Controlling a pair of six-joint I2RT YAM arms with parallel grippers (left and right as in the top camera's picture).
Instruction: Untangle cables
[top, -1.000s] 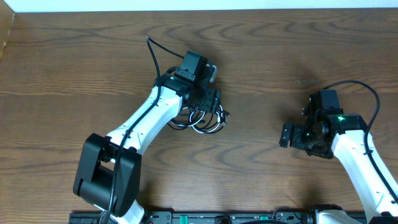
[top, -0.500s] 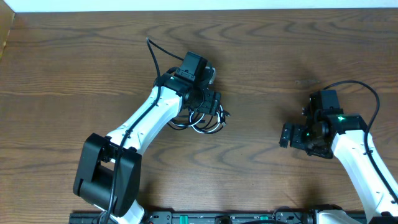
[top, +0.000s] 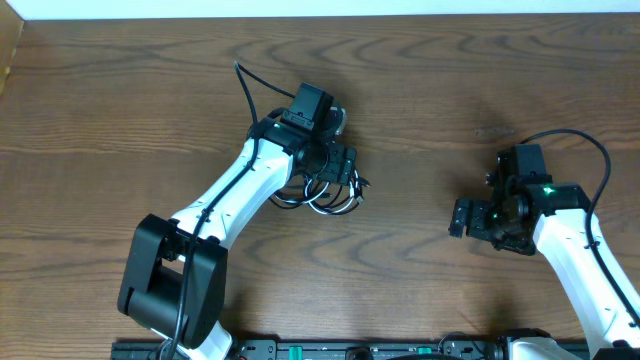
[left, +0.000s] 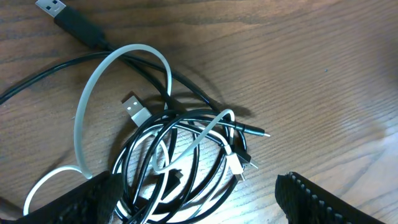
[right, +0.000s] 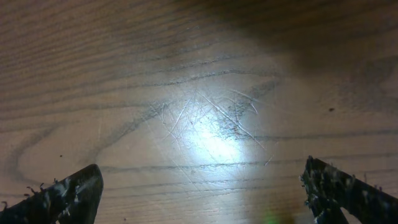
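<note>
Left arm (top: 230, 195): white links, running from the lower left of the overhead view up to the centre-left of the table (top: 120, 100).
Cables (top: 325, 195): 1 tangled pile, flat on the wood, centre-left in the overhead view, directly under the head of the left arm.
White cable (left: 93, 93): tall loop arching across the left half of the left wrist view, then diving into the coil. Its silver USB plug (left: 132, 107) lies inside that loop.
Black cables (left: 186, 124): several dark turns wound together in the coil; separate leads cannot be told apart inside the knot. 1 black lead runs out to a USB plug (left: 53, 7) at the top left edge.
Small plugs: black tip (left: 255, 132) pokes right out of the coil; white tip (left: 235, 165) sits just below it.
Left gripper (left: 196, 186): jaws spread wide, nothing grasped, over the pile. 1 finger (left: 93, 196) at lower left overlaps the coil's edge; contact cannot be told. Other finger at lower right, clear of the wires.
Right gripper (right: 200, 171): released, jaws wide, only bare wood between them. Right side of the overhead view, well apart from the pile.
</note>
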